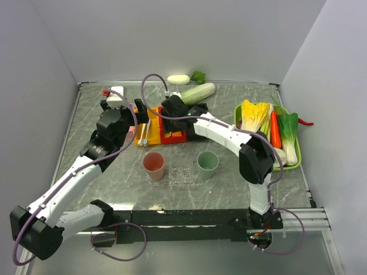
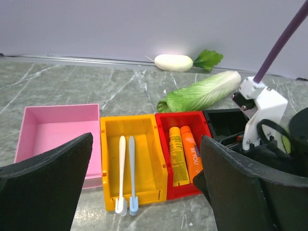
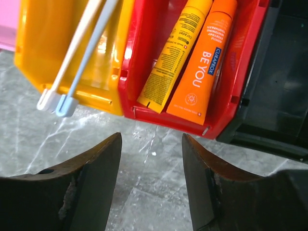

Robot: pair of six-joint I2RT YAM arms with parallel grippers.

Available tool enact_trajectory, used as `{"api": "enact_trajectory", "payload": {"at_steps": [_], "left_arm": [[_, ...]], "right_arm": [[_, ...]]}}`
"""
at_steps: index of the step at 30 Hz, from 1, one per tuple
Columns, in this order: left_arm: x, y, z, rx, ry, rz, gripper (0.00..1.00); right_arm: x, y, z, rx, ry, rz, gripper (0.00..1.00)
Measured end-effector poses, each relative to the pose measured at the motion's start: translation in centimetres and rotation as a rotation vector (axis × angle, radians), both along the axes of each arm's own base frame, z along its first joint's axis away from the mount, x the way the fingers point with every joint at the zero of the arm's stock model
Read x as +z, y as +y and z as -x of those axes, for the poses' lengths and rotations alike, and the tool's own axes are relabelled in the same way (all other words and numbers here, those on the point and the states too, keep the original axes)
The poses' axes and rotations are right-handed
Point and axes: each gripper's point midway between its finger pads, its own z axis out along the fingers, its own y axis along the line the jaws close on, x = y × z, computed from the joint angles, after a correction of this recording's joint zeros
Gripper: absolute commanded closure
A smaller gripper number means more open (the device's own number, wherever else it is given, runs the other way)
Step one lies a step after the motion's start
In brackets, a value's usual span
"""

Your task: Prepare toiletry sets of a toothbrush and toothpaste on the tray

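Observation:
Two thin toothbrushes, one white and one pale blue, lie side by side in a yellow bin, heads poking over its front edge. An orange toothpaste tube and a yellow-orange one lie in the red bin next to it. My right gripper hangs open over bare table just in front of the red bin, nothing between its fingers. My left gripper is wide open in front of both bins, holding nothing. The clear tray lies between two cups.
A pink bin adjoins the yellow one and a black bin the red one. A pink cup and a green cup flank the tray. A green vegetable tray sits at the right; cabbage and a white radish lie at the back.

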Motion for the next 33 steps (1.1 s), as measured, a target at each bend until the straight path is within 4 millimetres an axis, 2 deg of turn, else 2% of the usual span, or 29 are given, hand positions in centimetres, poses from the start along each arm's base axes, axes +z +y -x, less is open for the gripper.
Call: {"api": "enact_trajectory", "payload": {"at_steps": [4,12,24,29,33], "left_arm": [[0.5,0.9,0.3,0.039,-0.023,0.009,0.03],[1.0,1.4,0.5,0.062,-0.047,0.022,0.03],[0.3,1.6,0.5,0.072,-0.040,0.017,0.03],[0.3,1.6,0.4,0.072,-0.040,0.017,0.03],[0.3,1.6,0.4,0.072,-0.040,0.017,0.03]], "right_arm": [[-1.1,-0.1,-0.5,-0.018,0.018,0.008,0.45],[-1.7,-2.4,-2.6,-0.102,0.031,0.003,0.45],[-6.6,-2.5,-3.1,-0.123,0.101,0.096,0.52],[-7.6,-2.4,-3.3,-0.131,0.110,0.118,0.51],[-7.3,-2.4,-3.4,-0.135,0.105,0.118,0.49]]}}
